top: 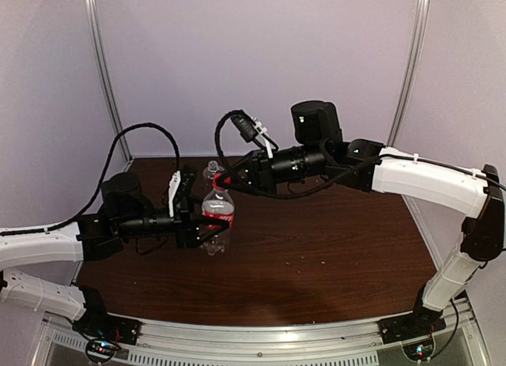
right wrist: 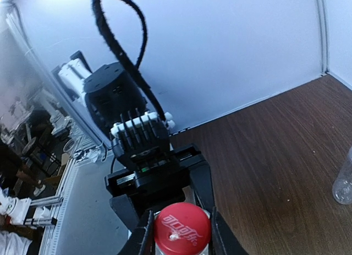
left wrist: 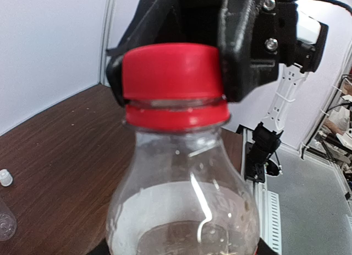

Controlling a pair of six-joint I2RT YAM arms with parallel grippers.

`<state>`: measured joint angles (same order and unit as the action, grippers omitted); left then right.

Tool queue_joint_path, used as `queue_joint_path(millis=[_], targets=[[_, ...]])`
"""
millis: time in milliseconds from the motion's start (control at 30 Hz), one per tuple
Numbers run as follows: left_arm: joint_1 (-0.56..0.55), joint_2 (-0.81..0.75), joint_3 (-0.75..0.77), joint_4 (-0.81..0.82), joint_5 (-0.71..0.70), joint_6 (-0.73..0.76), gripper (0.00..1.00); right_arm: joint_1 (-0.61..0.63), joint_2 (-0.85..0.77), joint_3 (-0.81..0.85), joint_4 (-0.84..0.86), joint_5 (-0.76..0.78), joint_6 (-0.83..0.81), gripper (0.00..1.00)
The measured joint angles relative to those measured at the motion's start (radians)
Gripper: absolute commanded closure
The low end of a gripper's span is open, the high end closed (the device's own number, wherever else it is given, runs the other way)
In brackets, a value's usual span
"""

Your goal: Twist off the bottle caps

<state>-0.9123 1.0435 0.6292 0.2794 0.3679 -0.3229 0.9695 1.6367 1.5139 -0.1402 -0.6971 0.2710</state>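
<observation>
Right gripper [right wrist: 181,233] tight on one red cap [left wrist: 170,73], left gripper [top: 207,225] tight round one bottle [left wrist: 181,211], second bottle [top: 211,172] behind

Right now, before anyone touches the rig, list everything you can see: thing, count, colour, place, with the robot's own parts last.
labelled bottle: one, clear with a red label, upright above the table, gripped by the left tool.
red cap: one, red, on the labelled bottle, pinched by the right tool.
plain bottle: one, clear, just behind the labelled bottle.
white cap: one, white, by the plain bottle; cannot tell whether it is on or off it.
table: one, dark brown wood.
walls: white, at the table's back and sides.
left tool: one, black, around the labelled bottle's body.
right tool: one, black, shut on the red cap.
</observation>
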Motion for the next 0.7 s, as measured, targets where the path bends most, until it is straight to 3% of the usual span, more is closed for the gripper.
queue_joint_path(millis=[200,367,467,700], targets=[[0.002,-0.008,-0.016,0.057,0.214,-0.011,0.71,-0.022,0.002,0.004,-0.002,-0.281,-0.160,0.86],[-0.006,-0.008,-0.023,0.093,0.337,-0.027,0.70,-0.026,0.018,0.011,0.012,-0.460,-0.248,0.85],[-0.007,-0.008,-0.035,0.117,0.370,-0.038,0.70,-0.028,0.029,0.010,0.035,-0.504,-0.261,0.84],[-0.007,-0.003,-0.038,0.133,0.375,-0.043,0.70,-0.028,0.022,-0.009,0.070,-0.493,-0.240,0.68]])
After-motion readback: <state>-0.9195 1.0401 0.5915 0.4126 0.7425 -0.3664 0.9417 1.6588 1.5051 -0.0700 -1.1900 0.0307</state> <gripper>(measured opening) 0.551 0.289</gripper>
